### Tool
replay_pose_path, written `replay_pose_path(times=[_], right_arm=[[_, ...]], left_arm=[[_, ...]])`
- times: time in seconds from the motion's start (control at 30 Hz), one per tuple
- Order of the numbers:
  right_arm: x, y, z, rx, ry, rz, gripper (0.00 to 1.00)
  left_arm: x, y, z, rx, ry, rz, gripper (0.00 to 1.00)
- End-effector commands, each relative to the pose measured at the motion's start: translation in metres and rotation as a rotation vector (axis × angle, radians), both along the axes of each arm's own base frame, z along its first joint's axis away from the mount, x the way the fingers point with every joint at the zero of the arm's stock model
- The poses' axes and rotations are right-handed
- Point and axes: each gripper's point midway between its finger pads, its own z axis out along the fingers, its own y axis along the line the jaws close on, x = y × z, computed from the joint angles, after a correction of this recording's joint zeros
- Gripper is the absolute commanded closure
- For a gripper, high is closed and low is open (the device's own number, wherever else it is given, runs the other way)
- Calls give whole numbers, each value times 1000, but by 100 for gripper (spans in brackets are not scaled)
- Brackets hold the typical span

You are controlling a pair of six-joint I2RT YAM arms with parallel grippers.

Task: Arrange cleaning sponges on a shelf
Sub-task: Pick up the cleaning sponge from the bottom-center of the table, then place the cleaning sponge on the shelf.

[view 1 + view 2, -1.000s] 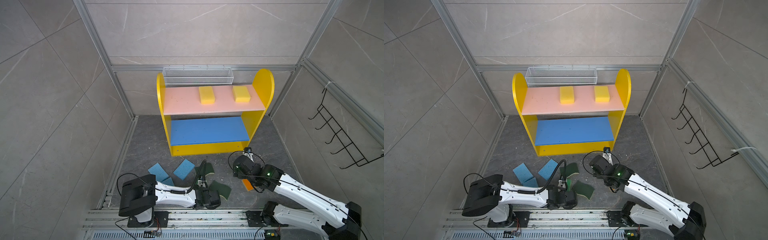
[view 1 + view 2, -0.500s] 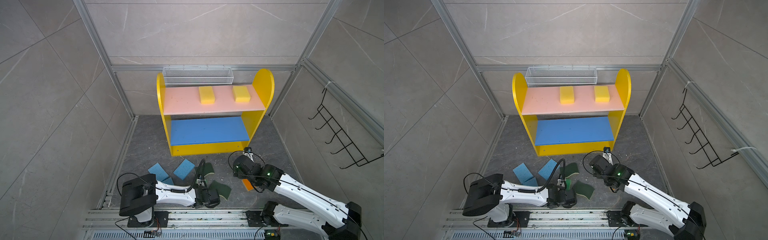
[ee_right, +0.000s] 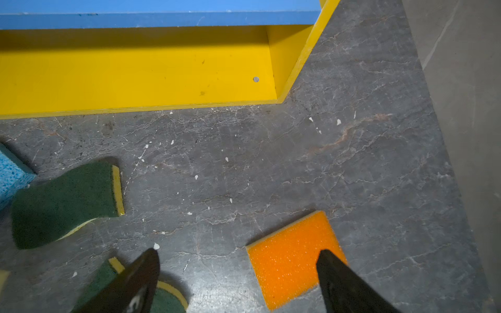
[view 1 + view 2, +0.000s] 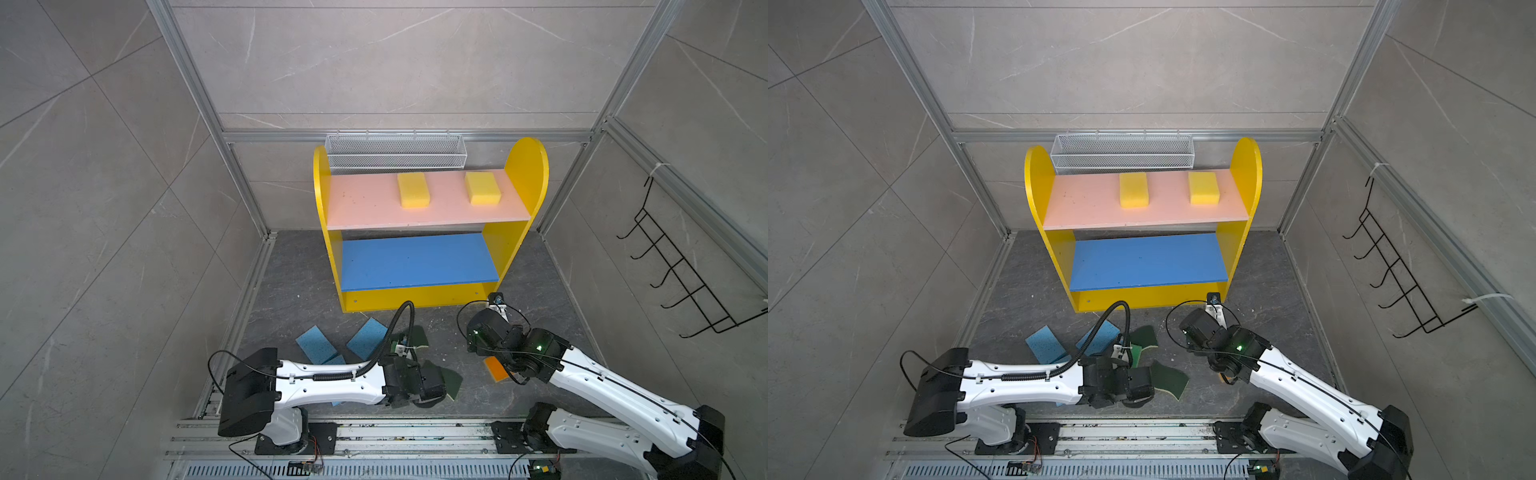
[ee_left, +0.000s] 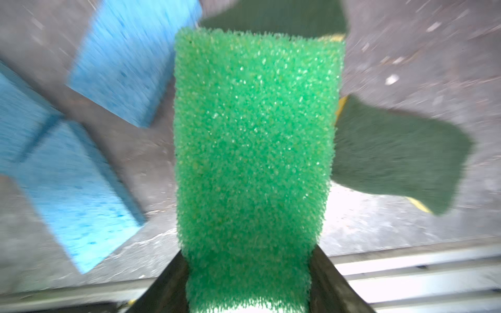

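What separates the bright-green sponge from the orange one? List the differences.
Colour: the bright-green sponge has a green scrub face; the orange sponge has an orange one.
Grip: the bright-green sponge is held in the left gripper, pinched between its fingers; the orange sponge lies loose on the floor, with the right gripper open above it.
Shared: both are rectangular with a coarse, glittery top.

Grey tiled walls [image 4: 374, 62] enclose a dark veined floor [image 4: 291, 291]. A white mesh basket [image 4: 395, 160] hangs at the back, a black hook rack [image 4: 683, 261] on the right.
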Motion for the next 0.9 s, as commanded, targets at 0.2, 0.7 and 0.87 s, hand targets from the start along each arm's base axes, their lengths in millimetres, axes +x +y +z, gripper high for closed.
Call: replay_pose_path(times=[0.2,0.7,0.87], right_arm=[[9,-1,29,-3,-73,22,7],[9,51,47,124,-60,283,11],[3,58,62,202,-105,333,11]], left_arm=[[30,32,134,29,-243,-85,41],[72,58,305,-175,-645,-95,44],[97,61,347,-220,-729,-95,45]])
